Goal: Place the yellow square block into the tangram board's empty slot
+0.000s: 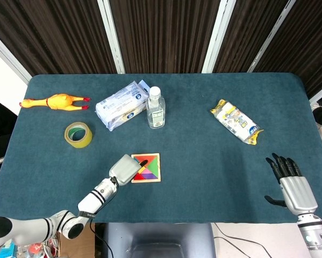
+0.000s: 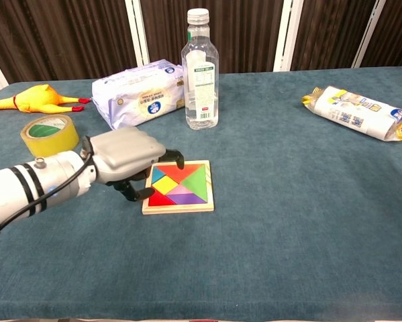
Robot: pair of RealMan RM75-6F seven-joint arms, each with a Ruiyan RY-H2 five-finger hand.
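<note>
Yellow square block (image 2: 165,182) lay flat, diamond-wise, seated in the tangram board (image 2: 179,204) among red, green, orange, blue and purple pieces, flush with them. Left hand (image 2: 127,161) hovered at the board's left edge, fingers curled loosely, holding nothing. Right hand (image 1: 291,185) rested near the table's right front corner, fingers spread, empty.

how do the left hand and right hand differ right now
The left hand hangs at the tangram board's left edge, fingers curled over it; the right hand sits at the table's near right edge, far from the board, fingers spread. Both hold nothing.
</note>
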